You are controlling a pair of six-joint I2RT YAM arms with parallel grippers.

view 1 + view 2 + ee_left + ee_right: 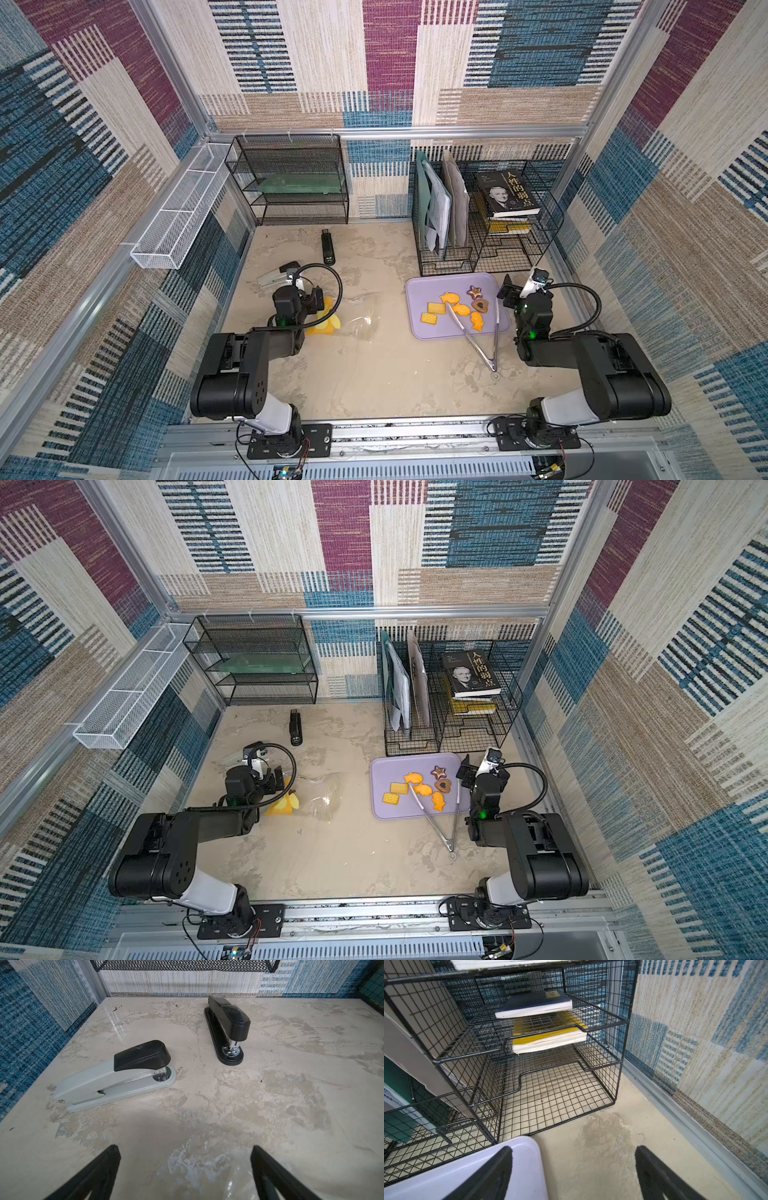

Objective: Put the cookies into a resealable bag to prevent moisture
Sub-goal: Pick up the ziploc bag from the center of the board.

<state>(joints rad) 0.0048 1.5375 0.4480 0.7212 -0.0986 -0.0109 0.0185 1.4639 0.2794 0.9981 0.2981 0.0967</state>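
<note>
Spread wide and empty: left gripper (185, 1147), right gripper (574, 1148); bag (320, 791) just below the left looks limp and slick, so pinch its rim; cookies (461, 309) probably brittle.

The resealable bag (361, 326) is clear, glossy, crinkled plastic. The tongs (473, 340) are polished metal; the lilac tray (417, 297) is smooth matt plastic. The cookies (461, 309) look dry and matt. The table (374, 386) is mottled, stone-like, faintly shiny. The black stapler (228, 1026) is glossy plastic, the wire rack (550, 1088) black-coated metal.
</note>
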